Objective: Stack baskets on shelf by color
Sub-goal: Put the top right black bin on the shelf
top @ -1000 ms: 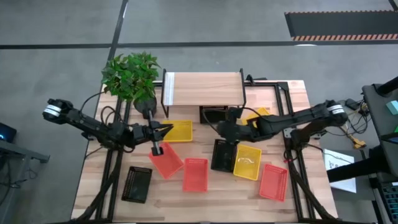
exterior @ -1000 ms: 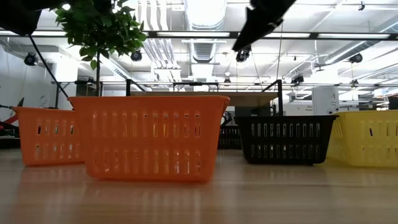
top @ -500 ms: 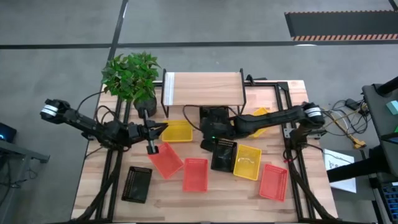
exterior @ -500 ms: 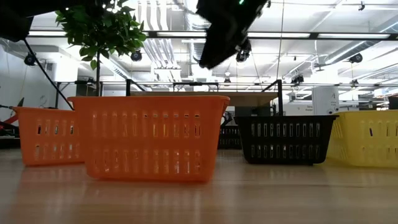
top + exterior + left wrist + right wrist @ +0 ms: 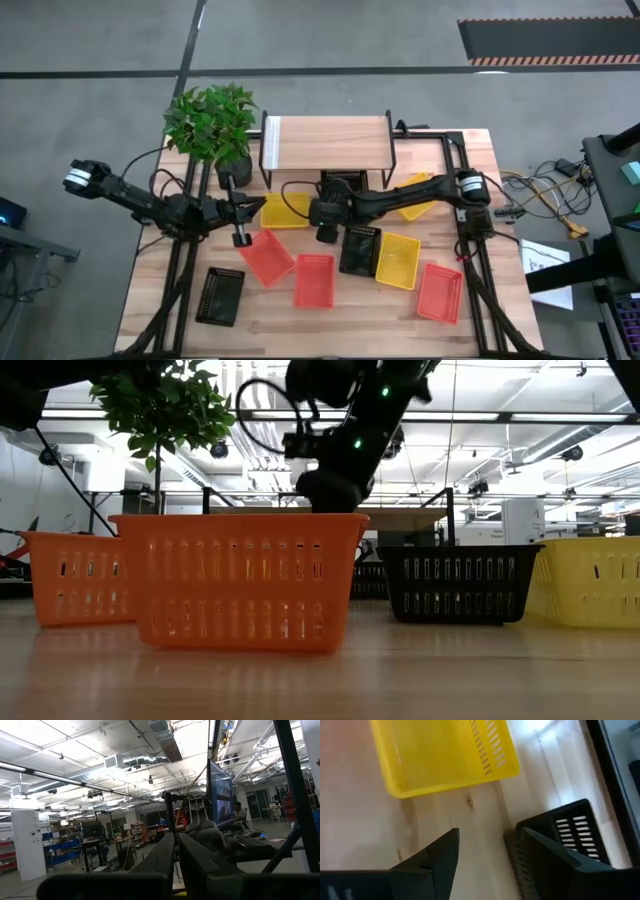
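Baskets lie scattered on the table in front of the shelf (image 5: 325, 140). One yellow basket (image 5: 287, 210) sits at the centre, another (image 5: 398, 258) is beside a black one (image 5: 358, 250), and a third (image 5: 418, 188) lies partly under my right arm. Orange baskets (image 5: 265, 258) (image 5: 313, 280) (image 5: 438, 292) stand nearer. A black basket (image 5: 343, 185) sits at the shelf's front, another (image 5: 220, 295) near left. My right gripper (image 5: 318, 218) (image 5: 490, 860) hangs open over bare wood between the centre yellow basket (image 5: 440, 755) and a black one (image 5: 560, 835). My left gripper (image 5: 252, 207) (image 5: 176, 857) is shut, raised, holding nothing.
A potted plant (image 5: 210, 120) stands at the far left, beside the shelf. Black frame rails (image 5: 455, 150) run along the table's right side. In the low view an orange basket (image 5: 240, 580) stands closest to the camera, with a black (image 5: 460, 585) and a yellow one (image 5: 590, 580) to its right.
My right gripper has swung toward the table's left and come down, from above the black and yellow baskets at centre right to beside the centre yellow basket. My left gripper has drawn back a little toward the left edge. No basket has moved.
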`<state>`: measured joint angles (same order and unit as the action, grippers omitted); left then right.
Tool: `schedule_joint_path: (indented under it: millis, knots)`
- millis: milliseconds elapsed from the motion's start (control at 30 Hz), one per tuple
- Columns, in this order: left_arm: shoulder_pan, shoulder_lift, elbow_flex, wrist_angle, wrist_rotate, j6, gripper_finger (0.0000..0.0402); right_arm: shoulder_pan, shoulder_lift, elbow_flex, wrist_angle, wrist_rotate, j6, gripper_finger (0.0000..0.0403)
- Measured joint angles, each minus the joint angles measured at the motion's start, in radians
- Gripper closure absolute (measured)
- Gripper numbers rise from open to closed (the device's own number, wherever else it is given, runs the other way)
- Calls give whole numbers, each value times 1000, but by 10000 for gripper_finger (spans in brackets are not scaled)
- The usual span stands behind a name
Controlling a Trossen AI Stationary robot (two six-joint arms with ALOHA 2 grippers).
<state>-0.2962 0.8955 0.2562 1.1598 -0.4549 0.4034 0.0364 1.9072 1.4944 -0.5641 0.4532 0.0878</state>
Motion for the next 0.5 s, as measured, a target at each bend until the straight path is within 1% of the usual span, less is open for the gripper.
schedule_joint_path:
  millis: [500]
  knots:
    - [0,0,1,1,0,0,391,-62,65,-2,31,46,28,197]
